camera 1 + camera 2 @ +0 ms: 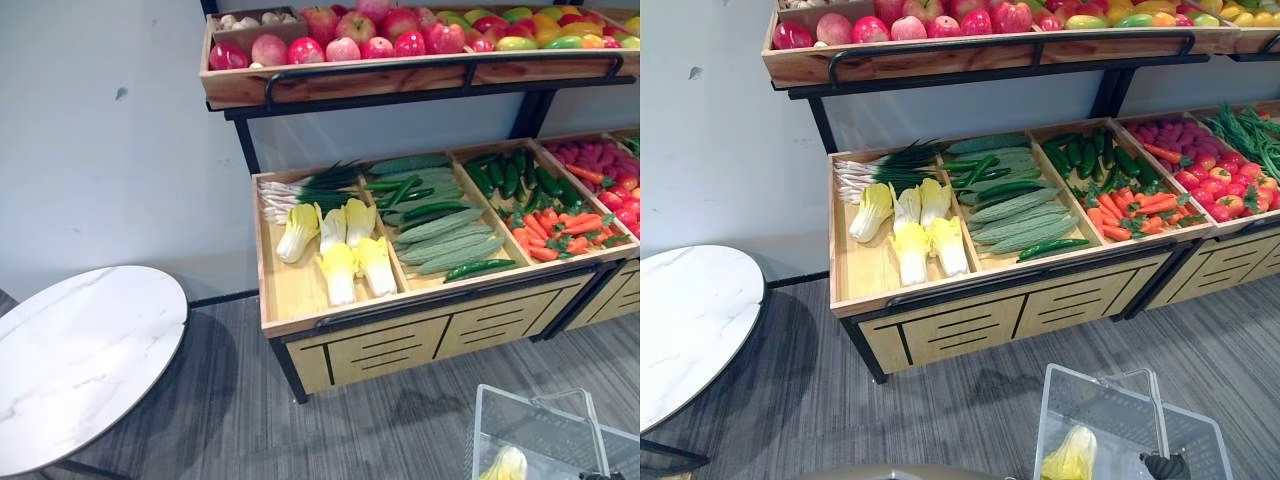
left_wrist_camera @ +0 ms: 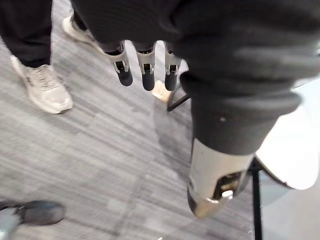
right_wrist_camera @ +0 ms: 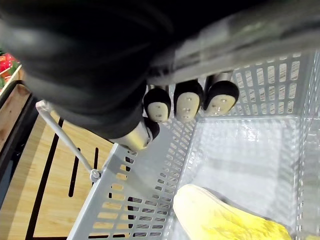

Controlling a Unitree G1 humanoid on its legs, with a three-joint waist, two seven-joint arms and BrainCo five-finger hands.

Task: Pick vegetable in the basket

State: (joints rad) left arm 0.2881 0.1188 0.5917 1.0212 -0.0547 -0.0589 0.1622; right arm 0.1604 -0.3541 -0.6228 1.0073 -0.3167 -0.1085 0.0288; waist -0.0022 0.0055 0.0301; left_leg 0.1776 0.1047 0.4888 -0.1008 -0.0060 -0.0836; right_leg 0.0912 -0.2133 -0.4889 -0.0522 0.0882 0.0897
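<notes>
Filling the far side, a wooden produce stand (image 1: 420,330) carries vegetables (image 1: 440,235). Before its front edge is a grey basket (image 1: 1110,400) with one yellow cabbage (image 3: 225,220) (by the left wall). The right hand (image 3: 187,105) curls round the basket's handle, and the left hand (image 2: 145,70) hangs with fingers loosely straight.

I'm seeing bare floor (image 1: 230,400) lying open between the round table (image 1: 70,360) and the stand (image 1: 420,340); the basket (image 1: 540,425) is blocking the near right.
</notes>
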